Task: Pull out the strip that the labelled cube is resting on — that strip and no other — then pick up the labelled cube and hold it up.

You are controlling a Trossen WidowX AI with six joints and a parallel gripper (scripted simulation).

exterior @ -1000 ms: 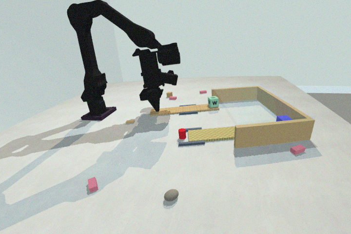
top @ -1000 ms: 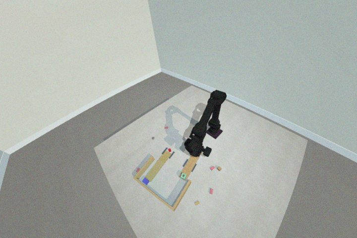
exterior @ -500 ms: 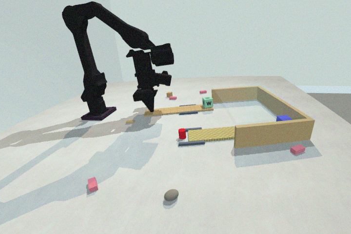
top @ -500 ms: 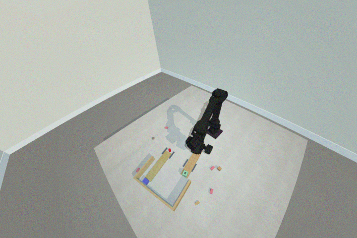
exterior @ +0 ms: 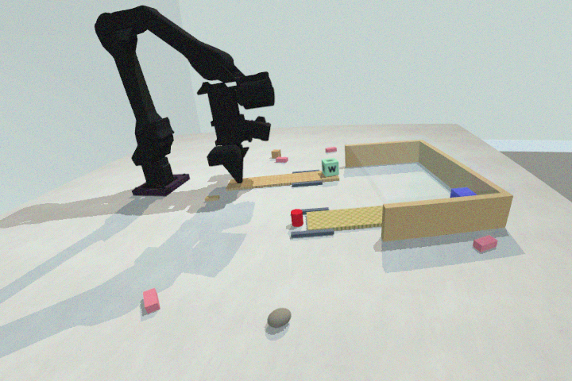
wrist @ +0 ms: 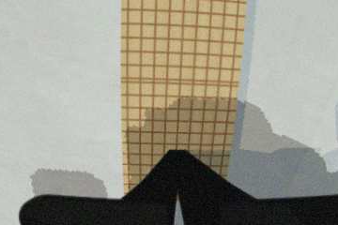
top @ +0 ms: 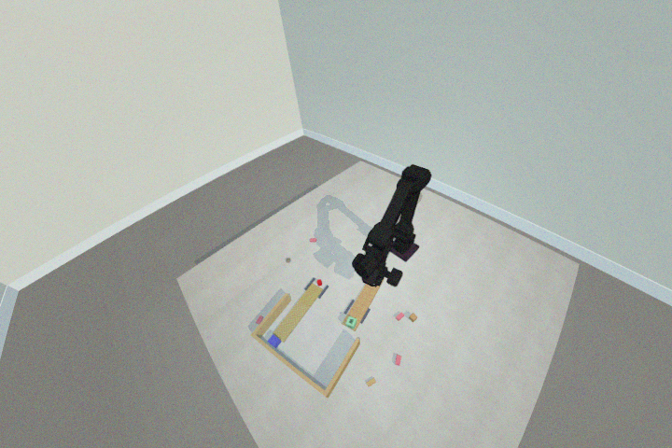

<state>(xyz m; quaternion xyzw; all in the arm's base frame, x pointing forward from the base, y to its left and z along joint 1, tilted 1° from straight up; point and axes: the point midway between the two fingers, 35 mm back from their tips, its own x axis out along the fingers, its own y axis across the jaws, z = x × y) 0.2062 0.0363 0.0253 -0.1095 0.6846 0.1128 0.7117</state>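
Note:
A green cube marked W [top: 351, 321] [exterior: 330, 167] rests on the far end of an orange-tan strip [top: 365, 299] [exterior: 273, 180] [wrist: 183, 52] with a grid pattern. The strip lies between two dark rails, its near part sticking out toward the arm's base, its far end outside the walled frame. My gripper [exterior: 239, 181] [wrist: 176, 157] is shut with nothing between its fingers, fingertips down at the top of the strip near its near end. A second, yellow strip [top: 298, 314] [exterior: 345, 218] lies parallel, with a blue block [top: 273, 341] [exterior: 462, 193] at its far end.
A three-sided wooden wall [top: 290, 365] [exterior: 446, 220] stands beyond the strips. A red cylinder [top: 319, 282] [exterior: 296, 217] stands at the yellow strip's near end. Pink blocks [top: 398, 359] [exterior: 151, 300], small tan blocks [top: 370, 381] [exterior: 212, 198] and a grey-brown pebble [top: 288, 259] [exterior: 279, 317] lie around.

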